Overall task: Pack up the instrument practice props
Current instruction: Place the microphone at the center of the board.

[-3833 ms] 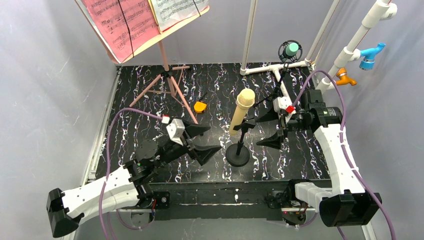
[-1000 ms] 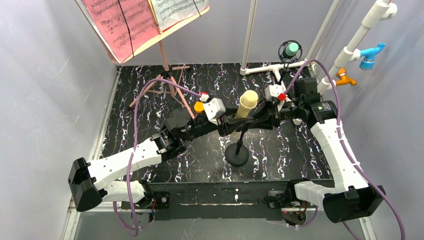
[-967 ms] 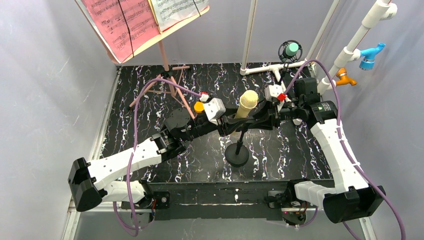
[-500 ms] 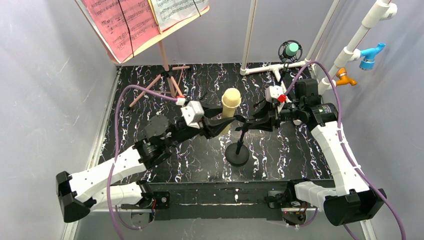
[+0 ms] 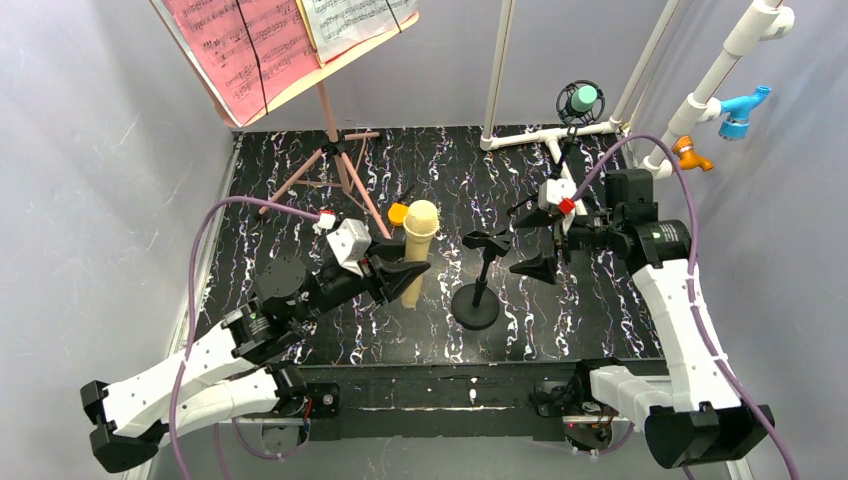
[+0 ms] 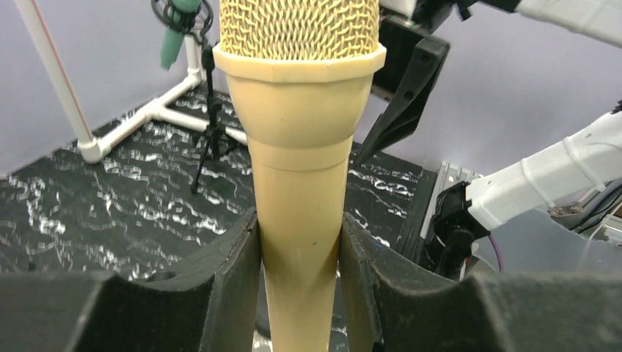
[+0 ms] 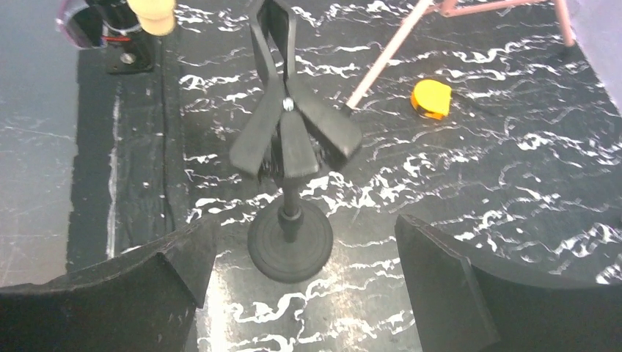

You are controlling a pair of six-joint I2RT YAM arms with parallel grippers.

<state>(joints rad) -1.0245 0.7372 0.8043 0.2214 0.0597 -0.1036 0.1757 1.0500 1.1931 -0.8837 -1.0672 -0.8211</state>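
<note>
Over black marbled tabletop (image 5: 300, 190), clamping left gripper (image 5: 404, 273) partway shut on beige microphone (image 5: 418, 240), holding it upright left of black stand (image 5: 476, 300). Holding right gripper (image 5: 528, 238) wide open on nothing, just right of that stand. Leaving teal microphone (image 5: 581, 98) far right, pink music board (image 5: 250, 50) far left.

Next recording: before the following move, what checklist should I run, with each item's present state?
1. Beige microphone clamped in left gripper: ok.
2. Microphone clear of the stand clip: ok, clip empty.
3. Right gripper open, off the clip: ok.
4. Mic stand upright: ok.
5. Place to put the microphone: cannot tell, no container in view.
6. Teal microphone packed: not ok, mounted at the back.
</note>
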